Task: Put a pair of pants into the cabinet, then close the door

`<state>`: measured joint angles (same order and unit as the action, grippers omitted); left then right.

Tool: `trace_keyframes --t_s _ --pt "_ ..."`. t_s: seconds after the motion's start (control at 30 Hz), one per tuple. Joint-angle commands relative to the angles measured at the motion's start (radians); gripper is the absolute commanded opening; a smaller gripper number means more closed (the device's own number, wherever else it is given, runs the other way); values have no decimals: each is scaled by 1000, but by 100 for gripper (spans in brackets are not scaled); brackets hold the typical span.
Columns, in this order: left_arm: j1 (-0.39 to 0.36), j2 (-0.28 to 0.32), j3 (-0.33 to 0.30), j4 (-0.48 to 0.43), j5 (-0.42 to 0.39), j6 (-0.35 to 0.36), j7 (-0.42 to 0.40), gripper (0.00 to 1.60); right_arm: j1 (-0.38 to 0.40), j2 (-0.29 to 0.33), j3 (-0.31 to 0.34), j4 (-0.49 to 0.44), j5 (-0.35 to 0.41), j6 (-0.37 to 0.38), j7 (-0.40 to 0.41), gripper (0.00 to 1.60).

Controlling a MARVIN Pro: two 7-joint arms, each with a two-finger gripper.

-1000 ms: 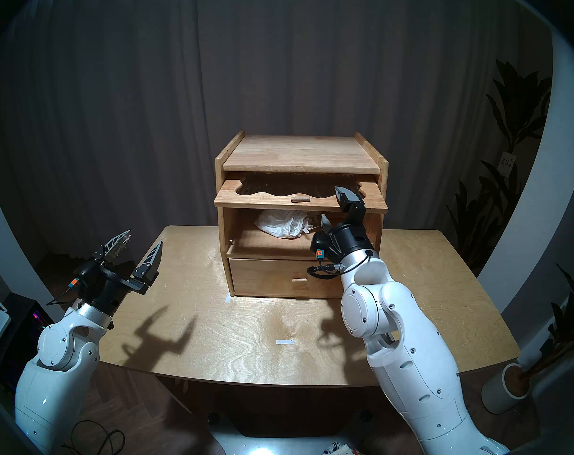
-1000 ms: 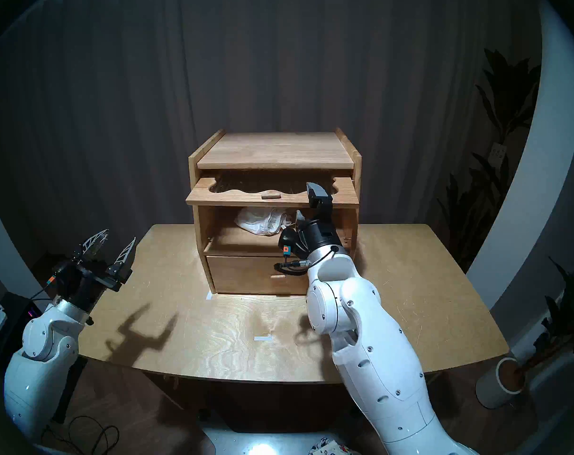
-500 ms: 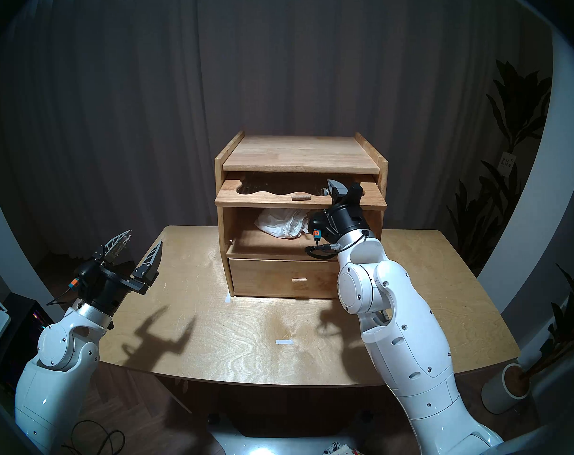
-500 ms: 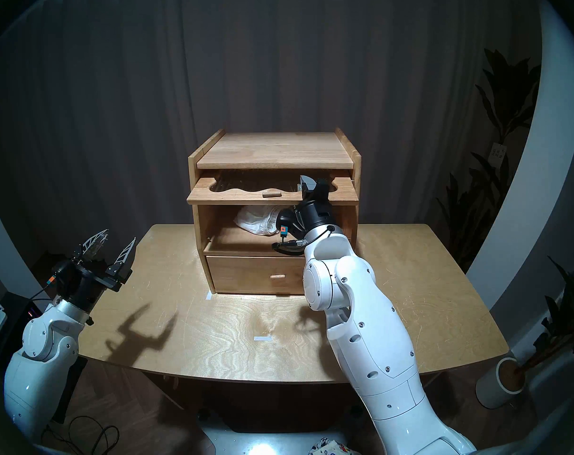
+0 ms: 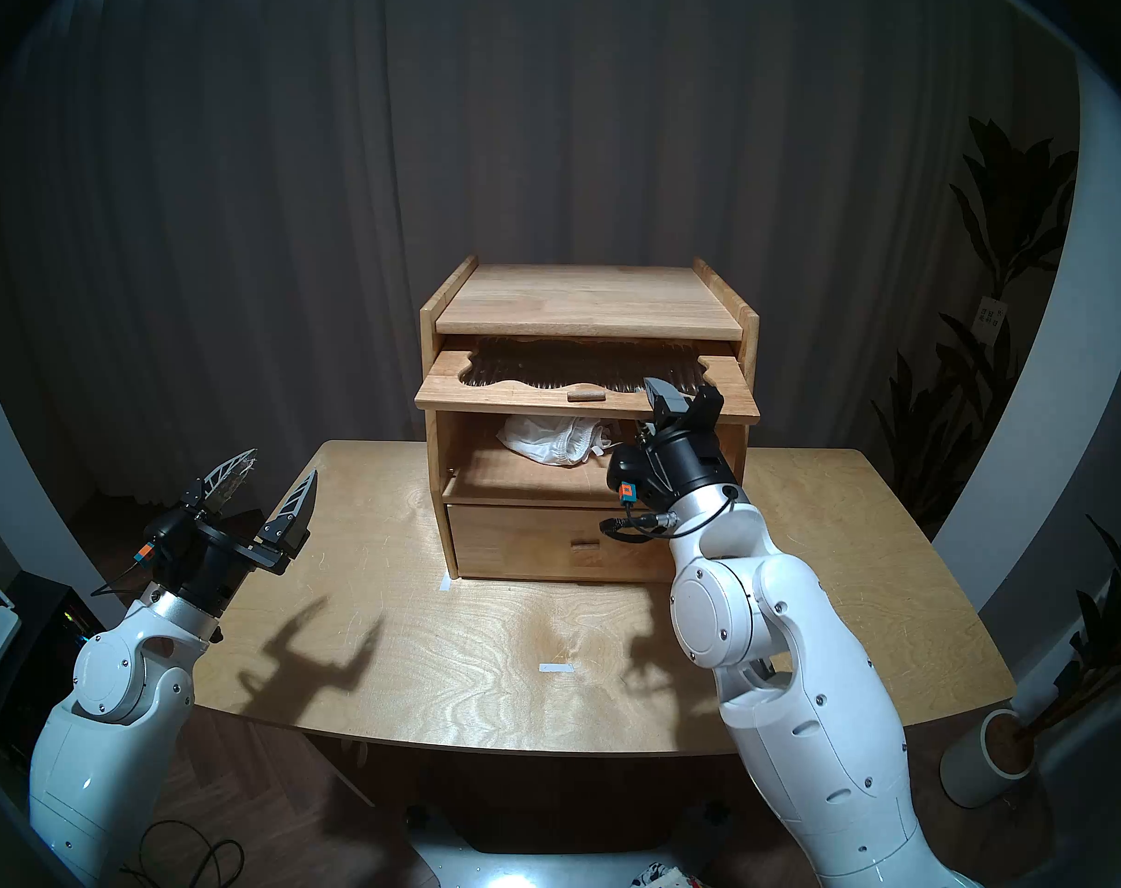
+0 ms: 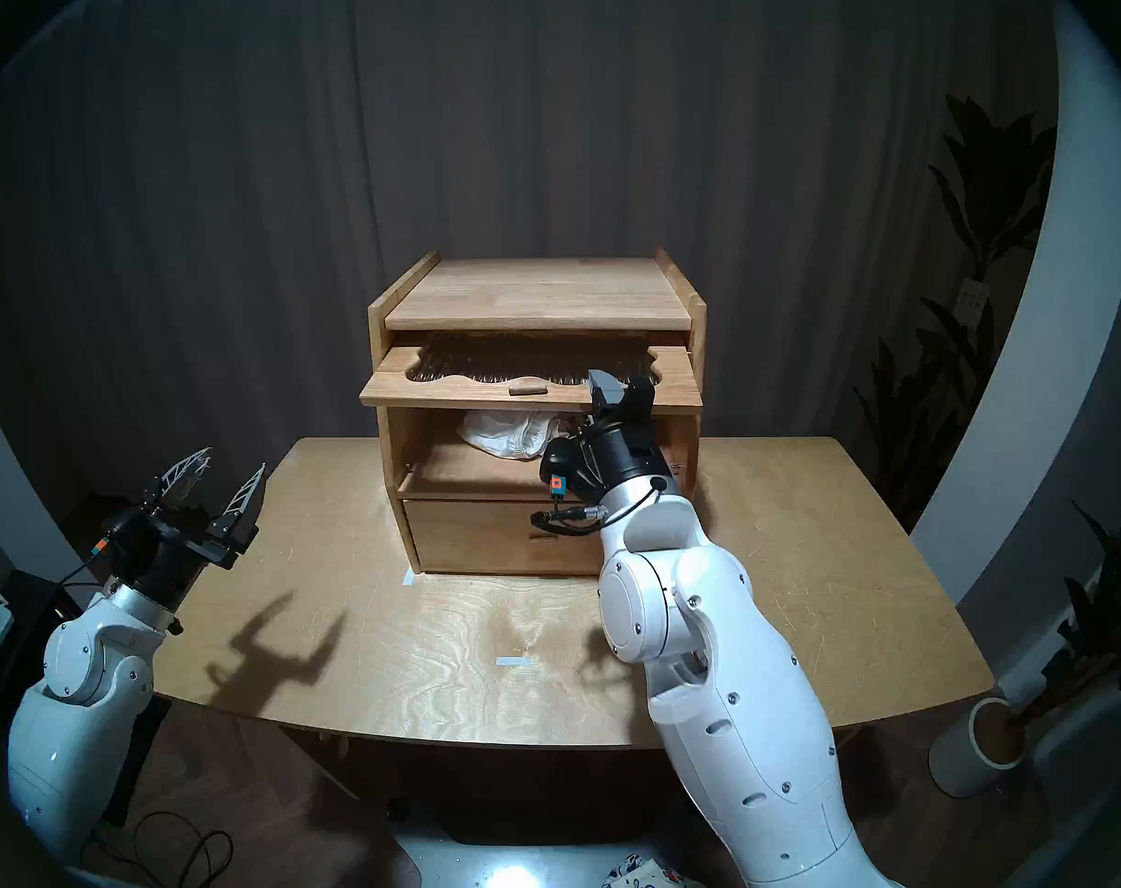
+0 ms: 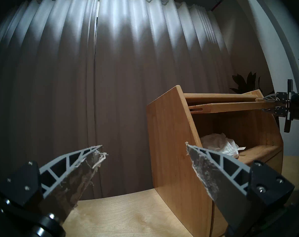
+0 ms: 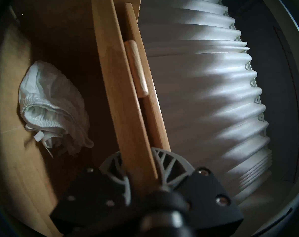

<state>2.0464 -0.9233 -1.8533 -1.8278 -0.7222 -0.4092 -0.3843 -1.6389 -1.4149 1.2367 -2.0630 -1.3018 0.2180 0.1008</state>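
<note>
Head left view: the cabinet [image 5: 588,419] sits mid-frame at the far side of the table [image 5: 417,662], and its door [image 5: 525,390] juts out flat from under the top like a shelf, ribbed glass facing up. Below it the upper compartment stands open, and the pants [image 5: 554,442] lie bunched inside, left of centre. The drawer [image 5: 545,542] beneath is pushed in. The right gripper [image 5: 681,401] is at the door's front edge, right of the knob [image 5: 585,393], fingers clamped on the wood. At lower left the left gripper [image 5: 269,483] hangs over the table's corner, jaws spread wide, holding nothing.

Head right view: same picture, shifted a little — pants [image 6: 513,435] in the open compartment, door [image 6: 468,390] level above them, right gripper [image 6: 622,393] pinching its edge.

Left wrist view: both fingers [image 7: 212,164] splay from the bottom corners with only air between. The cabinet [image 7: 172,142] fills the right half, seen from its side; the pants [image 7: 218,144] rest on the compartment floor, and the door [image 7: 230,105] runs edge-on above them.

Right wrist view: turned sideways — the door [image 8: 126,98] crosses the frame as a tall slat, its knob [image 8: 136,67] on the right face. The grey fingers [image 8: 171,164] squeeze it at bottom centre, one on each face. The pants [image 8: 51,108] sit to the left, waistband showing, inside the cabinet.
</note>
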Motion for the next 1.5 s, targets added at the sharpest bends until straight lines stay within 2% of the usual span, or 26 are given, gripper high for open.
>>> trace_keyframes --t_s 0.0,0.27,0.33,0.47,0.7,0.83,1.03,1.07,1.1,1.47 --pt "-7 2 -5 -13 1 -8 -2 160 -108 33 49 -79 6 24 -53 0" --pt "-7 2 -5 -13 1 -8 -2 160 -76 76 135 -41 30 -1 -64 0" --pt "-7 2 -5 -13 1 -9 -2 160 -92 80 133 -52 50 -18 -58 0" --pt "-7 2 -6 -13 1 -9 -3 160 -106 79 111 -49 36 -18 -68 0" --pt "-7 2 -6 -13 1 -9 -3 160 -109 91 109 -50 36 -18 -60 0" --pt "-7 2 -5 -13 1 -9 -2 160 -141 95 135 -55 36 1 -85 0" --pt "-7 2 -5 -13 1 -9 -2 160 -139 92 168 -35 52 -3 -120 0" --pt "-7 2 -5 -13 1 -9 -2 160 -133 95 169 -33 46 0 -114 38" --pt "-7 2 -5 -13 1 -9 -2 160 -129 94 171 -31 54 -4 -113 160" --pt "-7 2 -5 -13 1 -9 -2 160 -65 102 161 -9 61 -21 -113 160"
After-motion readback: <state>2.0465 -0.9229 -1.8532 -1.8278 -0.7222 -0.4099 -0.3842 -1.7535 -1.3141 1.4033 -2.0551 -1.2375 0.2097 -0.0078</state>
